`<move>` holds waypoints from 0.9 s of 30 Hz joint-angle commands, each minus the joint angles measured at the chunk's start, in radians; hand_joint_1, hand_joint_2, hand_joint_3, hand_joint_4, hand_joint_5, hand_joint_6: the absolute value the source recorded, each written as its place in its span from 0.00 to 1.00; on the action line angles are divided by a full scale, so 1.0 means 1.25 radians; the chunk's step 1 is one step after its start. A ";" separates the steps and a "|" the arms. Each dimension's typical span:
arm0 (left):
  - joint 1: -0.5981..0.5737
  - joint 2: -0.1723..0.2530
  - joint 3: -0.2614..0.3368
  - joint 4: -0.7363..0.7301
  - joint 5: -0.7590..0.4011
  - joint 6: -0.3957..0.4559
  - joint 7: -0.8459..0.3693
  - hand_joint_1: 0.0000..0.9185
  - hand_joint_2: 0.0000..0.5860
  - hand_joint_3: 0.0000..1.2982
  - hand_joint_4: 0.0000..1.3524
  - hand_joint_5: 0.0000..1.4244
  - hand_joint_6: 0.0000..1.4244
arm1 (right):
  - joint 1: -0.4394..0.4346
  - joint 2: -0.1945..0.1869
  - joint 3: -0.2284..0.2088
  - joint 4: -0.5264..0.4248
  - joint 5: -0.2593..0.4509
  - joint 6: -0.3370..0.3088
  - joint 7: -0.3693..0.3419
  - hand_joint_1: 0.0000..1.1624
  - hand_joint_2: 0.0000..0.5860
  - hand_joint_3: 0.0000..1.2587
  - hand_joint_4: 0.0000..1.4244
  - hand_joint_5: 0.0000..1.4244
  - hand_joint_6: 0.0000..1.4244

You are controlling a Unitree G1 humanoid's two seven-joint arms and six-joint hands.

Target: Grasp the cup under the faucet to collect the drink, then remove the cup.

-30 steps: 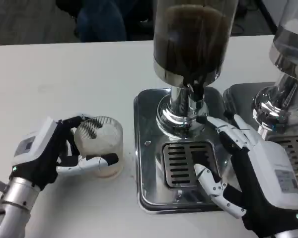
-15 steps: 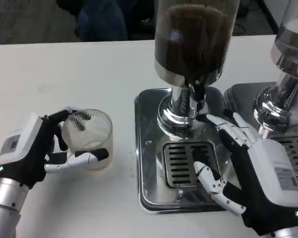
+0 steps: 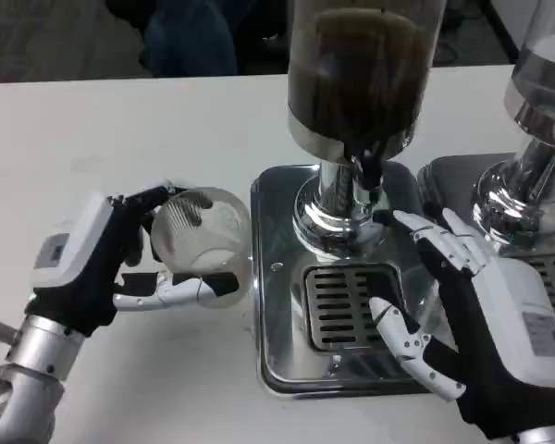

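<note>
Now the left hand (image 3: 92, 264) fingers (image 3: 180, 289) clasp the tilted cup (image 3: 203, 245); right hand (image 3: 486, 324) spread, empty.

One clear cup (image 3: 202, 242), two drink dispensers (image 3: 361, 111) (image 3: 536, 129) and two hands (image 3: 102, 264) (image 3: 486, 324) show.

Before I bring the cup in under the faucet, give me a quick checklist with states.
1. Cup held by left hand: ok.
2. Cup upright: not ok, it tilts toward the camera.
3. Cup empty: ok.
4. Drip grate free of objects: ok.
5. Right hand clear of the grate: not ok, its open fingers hang over the grate's right edge.
6. Faucet not dripping: ok, no stream visible.
</note>
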 commanded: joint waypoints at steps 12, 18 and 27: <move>-0.104 -0.067 -0.054 0.030 0.012 0.012 -0.067 0.61 0.00 0.54 0.56 0.70 0.88 | 0.046 0.037 -0.014 -0.070 -0.015 -0.005 -0.050 0.20 0.78 0.22 0.17 0.08 0.09; -0.116 -0.082 -0.064 0.041 0.010 0.017 -0.088 0.61 0.00 0.54 0.56 0.70 0.88 | 0.053 0.051 -0.026 -0.089 -0.025 0.001 -0.054 0.21 0.78 0.22 0.17 0.08 0.09; -0.128 -0.097 -0.073 0.045 0.007 0.030 -0.117 0.61 0.00 0.54 0.56 0.70 0.88 | 0.064 0.069 -0.030 -0.117 -0.029 -0.005 -0.059 0.22 0.79 0.22 0.16 0.08 0.09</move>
